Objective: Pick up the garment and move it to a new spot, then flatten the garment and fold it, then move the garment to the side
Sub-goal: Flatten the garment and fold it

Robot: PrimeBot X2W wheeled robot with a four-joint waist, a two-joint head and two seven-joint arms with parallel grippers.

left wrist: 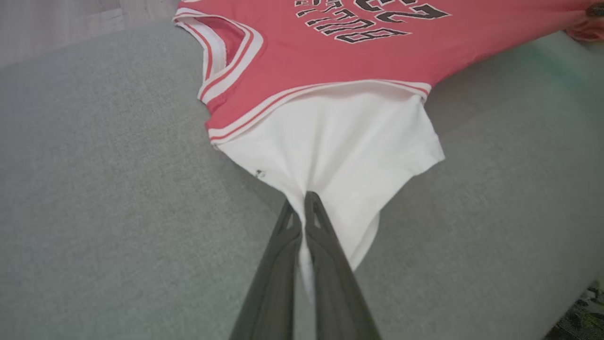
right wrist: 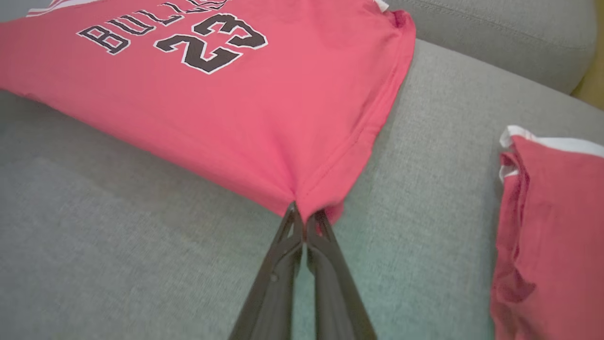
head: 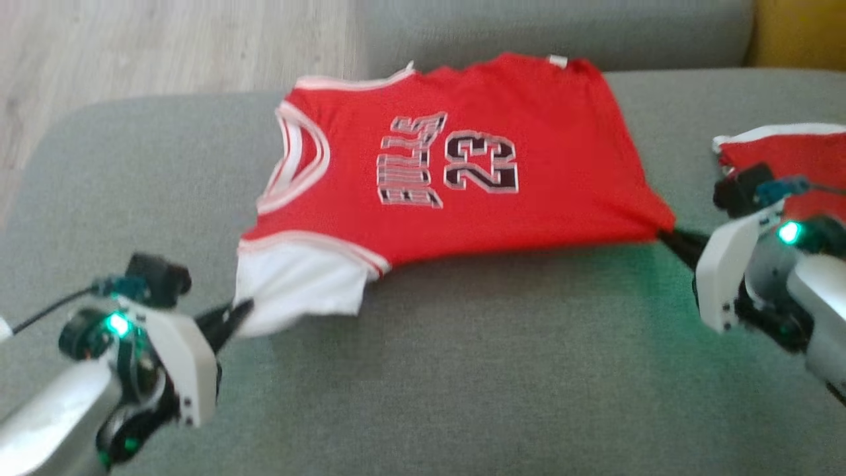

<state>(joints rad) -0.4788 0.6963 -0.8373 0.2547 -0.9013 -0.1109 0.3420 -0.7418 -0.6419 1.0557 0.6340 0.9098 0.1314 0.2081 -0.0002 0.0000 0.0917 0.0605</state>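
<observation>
The garment (head: 462, 165), a red basketball jersey with a white sleeve (head: 297, 291) sewn under its striped armhole, lies spread across the grey sofa seat (head: 462, 370), collar toward the robot's left and hem toward its right. Black, white-edged lettering on the chest reads "BULLS" above a large "23", seen sideways from the head camera. A small white tag (head: 558, 61) shows at the far hem corner, too small to read. The left gripper (head: 241, 311) reaches in low from the lower left, its pale wrist housing carrying a green light (head: 119, 324). The left wrist view shows its two dark fingers (left wrist: 283, 264) pressed together on a pinch of the white sleeve, with cloth drawn into a point between them. The right gripper (head: 664, 235) comes in from the right at about the same height, and the right wrist view shows its fingers (right wrist: 330, 264) closed tight on the near hem corner, the red cloth gathered to a peak at the tips. The near edge of the jersey runs taut between the two grips. Bare seat lies in front of it, toward the robot, and to the left of the collar. On the right, near the hem, sits a second red garment (head: 786, 158), folded, with white trim. The far edge lies against the sofa backrest (head: 529, 26).
</observation>
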